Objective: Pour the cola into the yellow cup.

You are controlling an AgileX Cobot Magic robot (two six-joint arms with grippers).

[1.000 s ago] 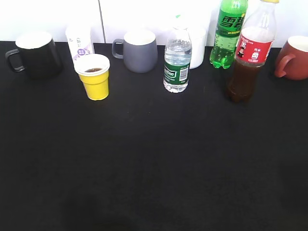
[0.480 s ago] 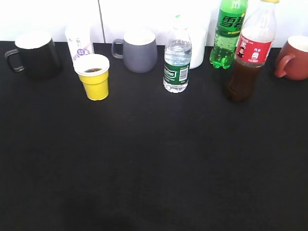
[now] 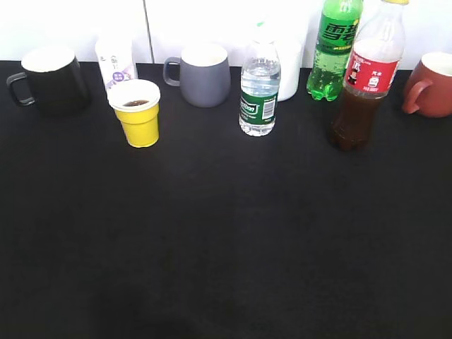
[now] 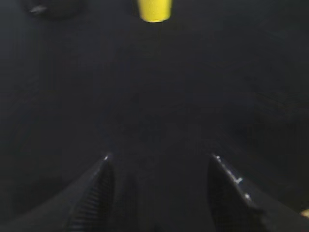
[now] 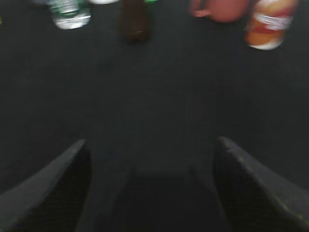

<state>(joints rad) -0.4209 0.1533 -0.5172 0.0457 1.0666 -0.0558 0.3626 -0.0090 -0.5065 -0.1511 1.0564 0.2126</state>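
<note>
On black table (image 3: 226,247), three bottles including cola (image 3: 367,78), one yellow cup (image 3: 138,113)

slanted front exterior; low, table-facing wrist views

Looking like a lab test bench: black cloth table (image 3: 226,247) against white wall (image 3: 78,28), mugs and bottles sitting lined up.

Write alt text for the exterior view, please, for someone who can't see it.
A yellow cup holding a little dark liquid stands left on a black table; the capped cola bottle stands upright far right. Between them are a grey mug and a small water bottle; no gripper appears.
</note>
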